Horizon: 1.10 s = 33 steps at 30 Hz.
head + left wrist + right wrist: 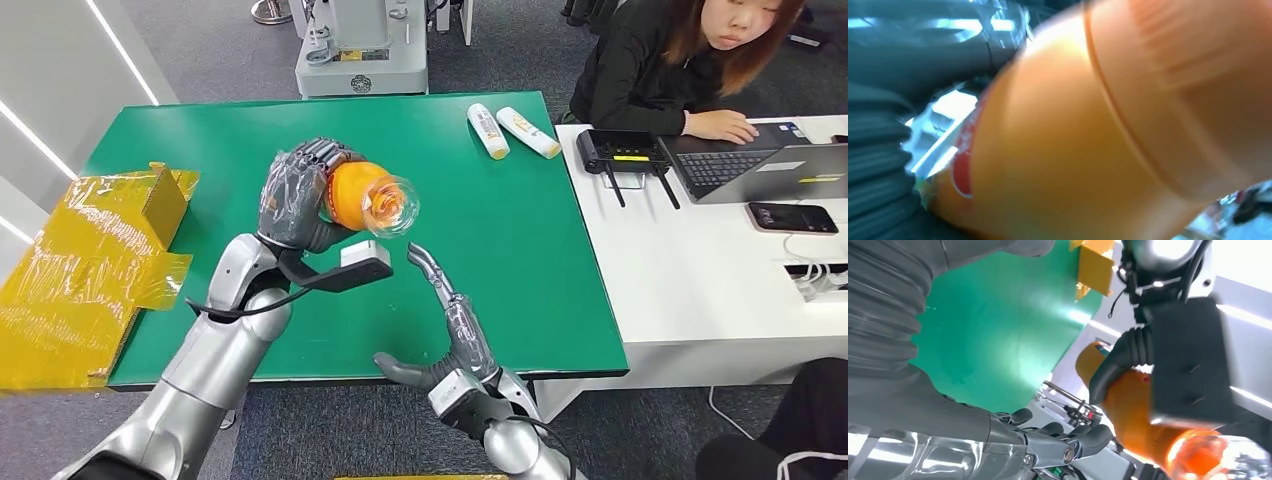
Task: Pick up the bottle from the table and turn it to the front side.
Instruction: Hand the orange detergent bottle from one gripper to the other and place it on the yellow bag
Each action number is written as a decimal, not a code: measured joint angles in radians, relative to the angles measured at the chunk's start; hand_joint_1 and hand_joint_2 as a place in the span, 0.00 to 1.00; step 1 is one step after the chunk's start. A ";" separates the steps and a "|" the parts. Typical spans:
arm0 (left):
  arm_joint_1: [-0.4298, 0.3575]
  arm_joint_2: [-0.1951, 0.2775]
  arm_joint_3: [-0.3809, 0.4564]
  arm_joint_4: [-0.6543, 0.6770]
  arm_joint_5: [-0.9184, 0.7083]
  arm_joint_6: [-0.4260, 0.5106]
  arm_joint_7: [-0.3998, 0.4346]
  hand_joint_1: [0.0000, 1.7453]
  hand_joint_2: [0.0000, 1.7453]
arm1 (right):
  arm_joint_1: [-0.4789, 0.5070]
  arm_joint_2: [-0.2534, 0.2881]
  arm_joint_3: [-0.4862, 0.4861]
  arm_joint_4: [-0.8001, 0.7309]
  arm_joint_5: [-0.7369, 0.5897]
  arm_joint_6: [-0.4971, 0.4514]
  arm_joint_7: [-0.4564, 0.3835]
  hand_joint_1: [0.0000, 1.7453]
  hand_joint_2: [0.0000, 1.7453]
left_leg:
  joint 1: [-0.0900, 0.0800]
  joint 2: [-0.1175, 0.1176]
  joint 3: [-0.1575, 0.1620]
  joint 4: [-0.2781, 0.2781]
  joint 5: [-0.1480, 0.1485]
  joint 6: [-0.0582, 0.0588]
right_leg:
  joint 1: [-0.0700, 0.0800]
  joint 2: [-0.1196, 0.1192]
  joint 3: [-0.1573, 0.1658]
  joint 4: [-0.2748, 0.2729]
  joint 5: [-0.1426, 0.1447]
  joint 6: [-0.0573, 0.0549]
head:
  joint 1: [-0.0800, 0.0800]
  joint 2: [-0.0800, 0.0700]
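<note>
The left hand [295, 200] is wrapped around an orange bottle [365, 198] and holds it lifted above the green table [500, 230], with the bottle's clear top end pointing away from the palm. In the left wrist view the bottle [1088, 130] is blurred. The right hand [455, 325] holds nothing; its fingers are extended and spread, just below the bottle and apart from it. Two white bottles [508, 130] lie at the table's far edge.

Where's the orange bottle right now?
Head view: the orange bottle is held in the left hand above the green table, with the right hand open just below it.
</note>
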State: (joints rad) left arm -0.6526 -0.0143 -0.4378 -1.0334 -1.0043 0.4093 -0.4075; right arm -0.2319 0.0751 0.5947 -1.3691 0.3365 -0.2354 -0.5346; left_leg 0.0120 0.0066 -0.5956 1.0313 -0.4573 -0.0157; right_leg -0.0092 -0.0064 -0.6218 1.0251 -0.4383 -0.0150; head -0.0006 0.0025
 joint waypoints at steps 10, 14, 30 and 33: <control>-0.161 0.043 -0.039 0.254 -0.343 0.079 0.206 0.94 1.00 | 0.029 -0.011 -0.002 -0.064 0.003 -0.021 -0.037 0.00 1.00 | 0.000 0.000 0.000 0.000 0.000 0.000 | 0.000 0.000 0.000 0.000 0.000 0.000 | 0.000 0.000; -0.194 0.062 -0.039 0.336 -0.383 0.078 0.238 0.99 1.00 | 0.043 -0.024 -0.003 -0.078 -0.006 -0.039 -0.043 0.00 1.00 | 0.000 0.000 0.000 0.000 0.000 0.000 | 0.000 0.000 0.000 0.000 0.000 0.000 | 0.000 0.000; -0.236 0.309 0.021 0.487 -0.534 0.019 0.478 1.00 1.00 | 0.122 -0.069 -0.006 -0.162 -0.017 -0.094 -0.055 0.00 1.00 | 0.001 0.004 0.000 -0.003 0.001 -0.001 | 0.001 0.005 -0.002 0.001 -0.001 -0.001 | 0.000 0.000; -0.228 0.367 0.054 0.487 -0.537 0.013 0.471 1.00 1.00 | 0.132 -0.076 -0.006 -0.162 -0.030 -0.109 -0.070 0.00 1.00 | 0.001 0.007 0.001 -0.003 0.000 -0.002 | 0.001 0.007 -0.002 0.002 -0.001 -0.001 | 0.000 0.000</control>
State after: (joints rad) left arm -0.8801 0.3527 -0.3834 -0.5463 -1.5416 0.4228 0.0630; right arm -0.0999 -0.0006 0.5883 -1.5312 0.3065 -0.3442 -0.6047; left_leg 0.0127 0.0133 -0.5948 1.0281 -0.4570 -0.0172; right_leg -0.0087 0.0007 -0.6239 1.0268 -0.4388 -0.0165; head -0.0004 0.0026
